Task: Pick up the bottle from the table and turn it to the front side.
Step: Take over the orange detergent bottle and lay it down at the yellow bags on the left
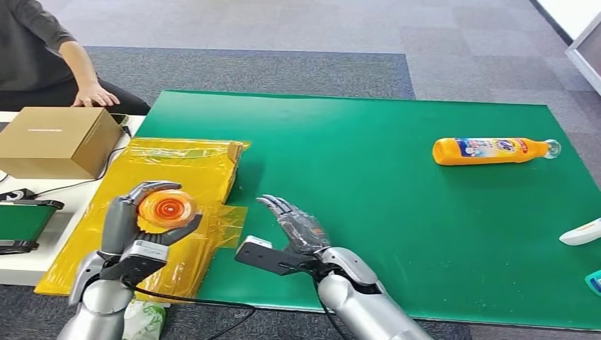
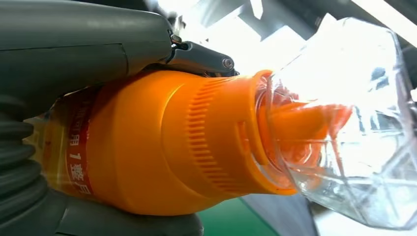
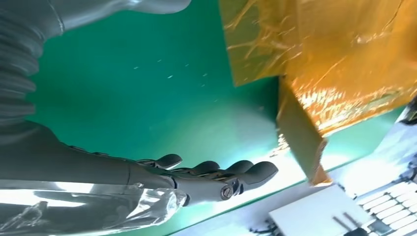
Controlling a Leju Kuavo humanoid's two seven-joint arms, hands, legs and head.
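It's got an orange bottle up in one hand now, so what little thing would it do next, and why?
Probably roll the left wrist a little. The left robot hand holds the orange bottle end-on to the head view, so its label shows only at the wrist view. The right robot hand hangs open beside it, free to steady it.

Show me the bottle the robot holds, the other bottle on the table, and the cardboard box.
Held bottle (image 2: 162,142), left wrist view, orange shoulder.
Lying bottle (image 1: 489,150), head view, label.
Cardboard box (image 1: 57,131), head view, top face.

head: high, forward-down over green table (image 1: 368,212) | wrists: close behind hands | right shares table
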